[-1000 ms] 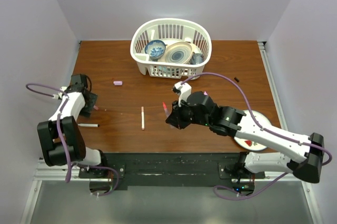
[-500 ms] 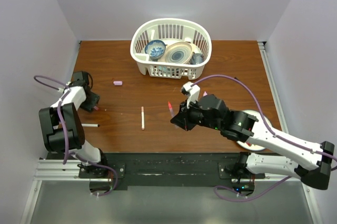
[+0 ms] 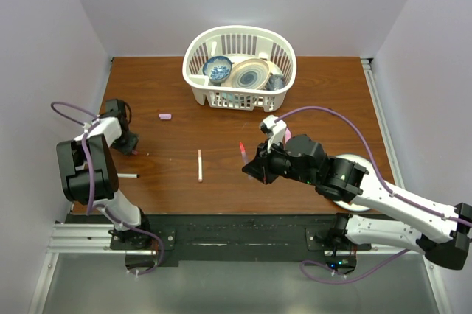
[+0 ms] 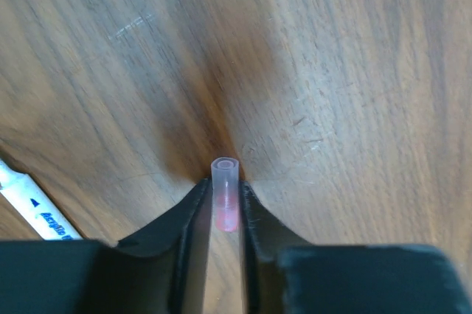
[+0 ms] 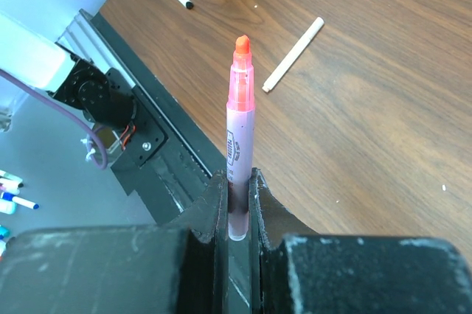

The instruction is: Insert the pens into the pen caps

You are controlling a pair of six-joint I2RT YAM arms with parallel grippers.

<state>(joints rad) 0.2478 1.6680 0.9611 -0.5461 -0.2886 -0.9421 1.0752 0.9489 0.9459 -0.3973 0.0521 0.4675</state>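
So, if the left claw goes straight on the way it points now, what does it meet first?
The brown wooden table, it seems: the small translucent pink plastic cap held in the left claw points at bare wood. How near is unclear.

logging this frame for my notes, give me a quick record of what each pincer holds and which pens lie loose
left pincer: shut on clear-pink cap
right pincer: shut on highlighter, orange tip bare
highlighter and clear-pink cap: apart, not joined
loose on table: white pen; black-tipped pen; lilac cap
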